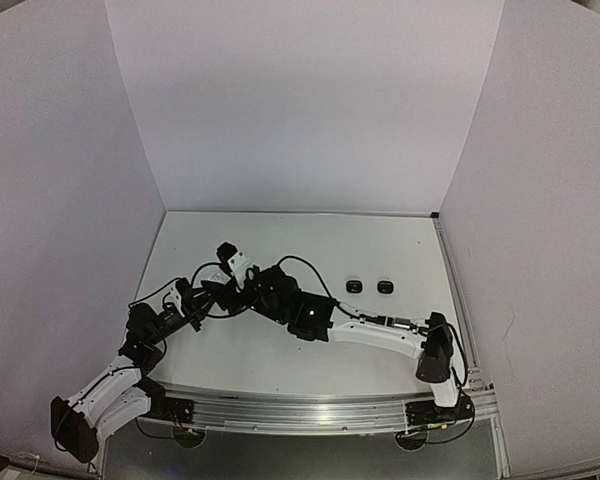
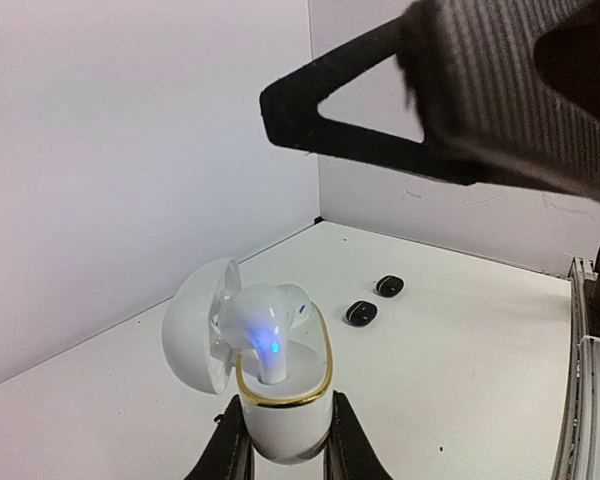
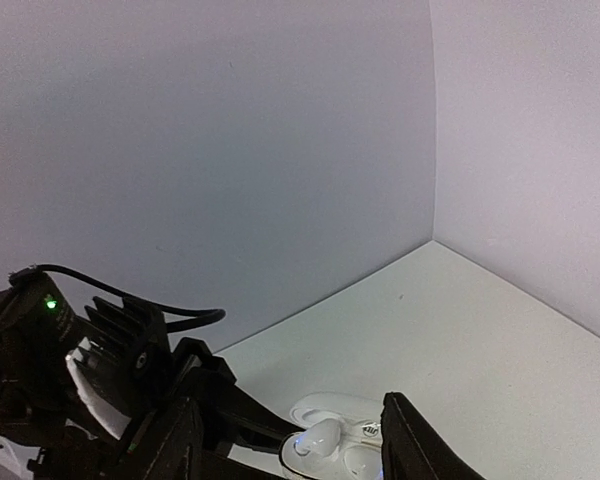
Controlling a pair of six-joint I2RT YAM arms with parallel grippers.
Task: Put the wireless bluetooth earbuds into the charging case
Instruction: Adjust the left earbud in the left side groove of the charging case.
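Observation:
In the left wrist view the white charging case [image 2: 280, 425] with a gold rim stands upright, lid [image 2: 195, 325] swung open to the left. My left gripper [image 2: 282, 425] is shut on its base. A white earbud [image 2: 263, 322] with a blue light stands stem-down in the case. My right gripper [image 3: 295, 445] hovers just above it, jaws open and empty, with the same earbud [image 3: 320, 438] showing between its fingers. One right finger [image 2: 380, 100] crosses the top of the left wrist view. Two black cases [image 2: 360, 312] [image 2: 388, 285] lie on the table beyond the case.
White walls enclose the white table [image 1: 380, 240] on three sides. The two black cases [image 1: 354, 287] [image 1: 385, 287] lie side by side right of centre. Both arms meet left of centre, around the right gripper [image 1: 255, 290]. A metal rail [image 1: 310, 405] runs along the near edge.

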